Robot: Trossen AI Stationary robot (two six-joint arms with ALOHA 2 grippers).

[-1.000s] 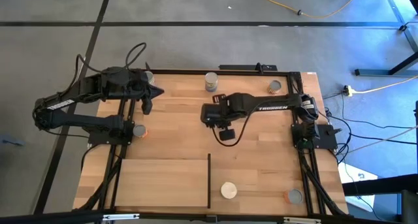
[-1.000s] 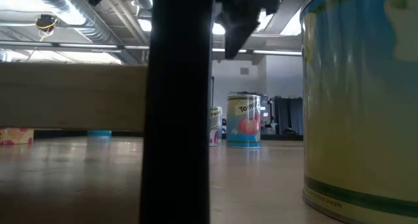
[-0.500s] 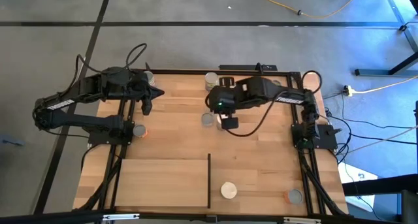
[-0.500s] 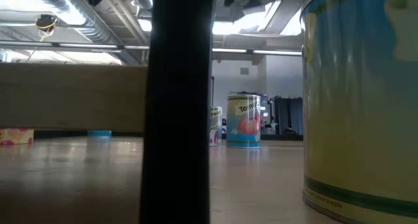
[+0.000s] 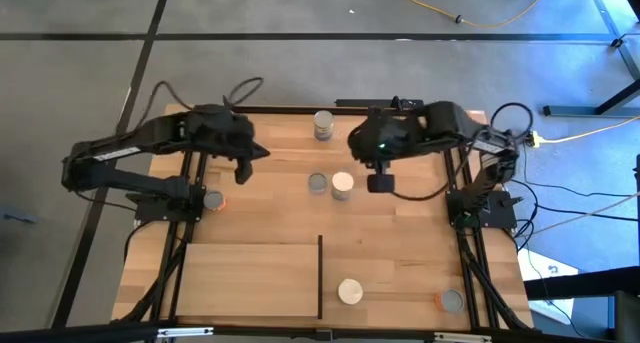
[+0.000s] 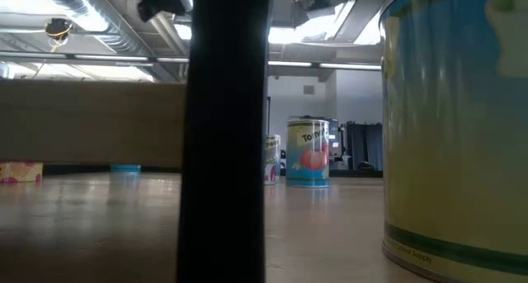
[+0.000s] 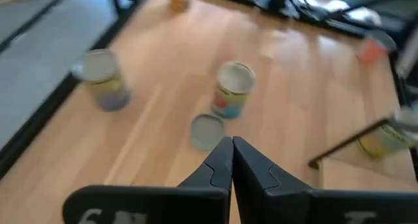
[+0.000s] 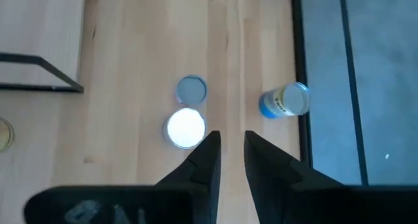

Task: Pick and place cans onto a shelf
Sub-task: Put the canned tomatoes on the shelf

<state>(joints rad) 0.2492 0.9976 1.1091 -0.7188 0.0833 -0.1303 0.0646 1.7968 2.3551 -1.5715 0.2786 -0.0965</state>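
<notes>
Two cans stand side by side at mid-table: a short grey-topped can [image 5: 317, 184] and a cream-topped can [image 5: 342, 185], both upright on their bases. A blue-labelled can [image 5: 323, 125] stands at the far edge. A cream-topped can [image 5: 349, 291] stands on the table beside the light-wood shelf [image 5: 250, 278], just right of its black divider [image 5: 320, 273]. My right gripper [image 5: 380, 183] hovers just right of the cream-topped can [image 8: 186, 128], open by a narrow gap and empty. My left gripper [image 5: 245, 168] is shut and empty, left of the pair [image 7: 208, 129].
A grey-topped can with an orange rim [image 5: 452, 301] stands at the near right corner, another [image 5: 212, 200] by the left arm's base. In the low view the near can [image 6: 454, 126] and the divider [image 6: 227, 134] fill the foreground. Bare wood lies between the pair and the shelf.
My right arm has swung from mid-table toward the far right edge; its gripper now lies right of the pair. The grey-topped and then the cream-topped can, covered before, have come into view. My left gripper has shifted a little toward the table's right.
</notes>
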